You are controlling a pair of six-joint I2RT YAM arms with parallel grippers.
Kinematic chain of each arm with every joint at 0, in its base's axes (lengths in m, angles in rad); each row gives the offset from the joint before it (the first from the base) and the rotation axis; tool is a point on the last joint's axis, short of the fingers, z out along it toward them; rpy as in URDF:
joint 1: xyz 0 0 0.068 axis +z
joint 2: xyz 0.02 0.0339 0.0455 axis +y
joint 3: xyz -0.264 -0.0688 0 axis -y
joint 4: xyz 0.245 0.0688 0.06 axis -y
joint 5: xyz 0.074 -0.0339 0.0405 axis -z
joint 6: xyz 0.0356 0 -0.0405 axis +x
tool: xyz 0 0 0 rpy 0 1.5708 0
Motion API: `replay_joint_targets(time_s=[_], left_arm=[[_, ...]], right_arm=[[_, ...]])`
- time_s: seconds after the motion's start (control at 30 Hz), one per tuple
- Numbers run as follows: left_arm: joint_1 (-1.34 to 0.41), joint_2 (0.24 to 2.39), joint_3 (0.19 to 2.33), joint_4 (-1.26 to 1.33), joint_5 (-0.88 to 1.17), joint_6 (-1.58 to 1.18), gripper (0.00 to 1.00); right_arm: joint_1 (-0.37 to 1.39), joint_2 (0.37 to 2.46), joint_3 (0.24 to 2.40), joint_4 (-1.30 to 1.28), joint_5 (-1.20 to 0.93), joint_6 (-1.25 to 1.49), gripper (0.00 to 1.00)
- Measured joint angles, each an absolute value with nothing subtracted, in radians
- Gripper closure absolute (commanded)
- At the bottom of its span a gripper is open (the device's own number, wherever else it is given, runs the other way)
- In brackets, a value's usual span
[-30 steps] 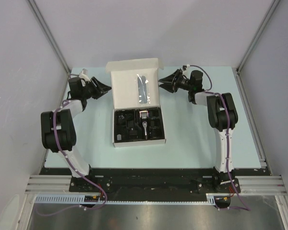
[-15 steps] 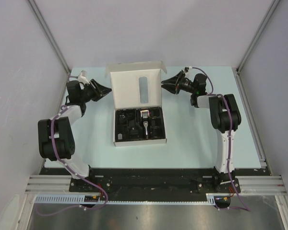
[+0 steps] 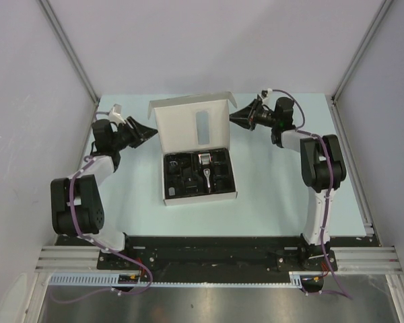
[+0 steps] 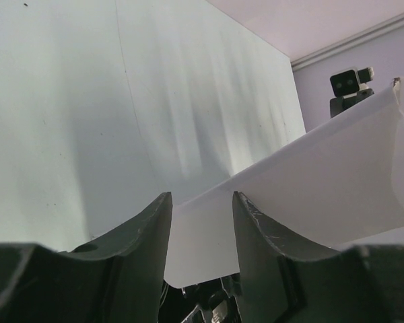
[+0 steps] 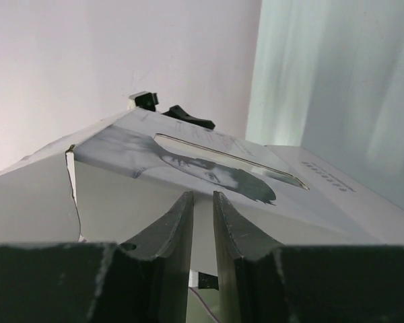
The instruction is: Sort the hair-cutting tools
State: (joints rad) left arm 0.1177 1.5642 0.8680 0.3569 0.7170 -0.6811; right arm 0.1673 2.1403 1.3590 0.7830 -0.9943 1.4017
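Observation:
The white box (image 3: 199,197) lies mid-table with its lid (image 3: 182,128) standing up at the back. Its black tray holds the black-and-silver clipper (image 3: 205,168) and dark comb guards (image 3: 182,173); I cannot make out the brush or the cable. My left gripper (image 3: 154,128) is open and empty at the lid's left edge; in the left wrist view (image 4: 200,195) the lid (image 4: 310,182) fills the space beyond the jaws. My right gripper (image 3: 233,119) is at the lid's right edge. In the right wrist view (image 5: 203,194) its jaws stand a narrow gap apart, tips against the lid's side wall (image 5: 121,202).
Grey walls and metal posts close in the pale blue table (image 3: 276,195) on three sides. The arm bases and a black rail (image 3: 209,252) run along the near edge.
The lid has swung from leaning back to more upright. The box has shifted slightly right. Both arms have swung outward at the elbows while their tips stayed by the lid.

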Motion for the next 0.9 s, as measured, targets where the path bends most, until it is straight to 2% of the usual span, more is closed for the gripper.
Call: replay_joint_targets(time_s=[0.4,0.9], left_arm=[[0.112,1.485,0.781,0.383,0.736,-0.683,0.54],[0.111,1.401,0.697,0.383,0.736,-0.683,0.55]], right_arm=[[0.181,1.938,1.358,0.175,-0.862,0.993,0.78],[0.230,1.841,1.358,-0.155,-0.683,0.809,0.83]])
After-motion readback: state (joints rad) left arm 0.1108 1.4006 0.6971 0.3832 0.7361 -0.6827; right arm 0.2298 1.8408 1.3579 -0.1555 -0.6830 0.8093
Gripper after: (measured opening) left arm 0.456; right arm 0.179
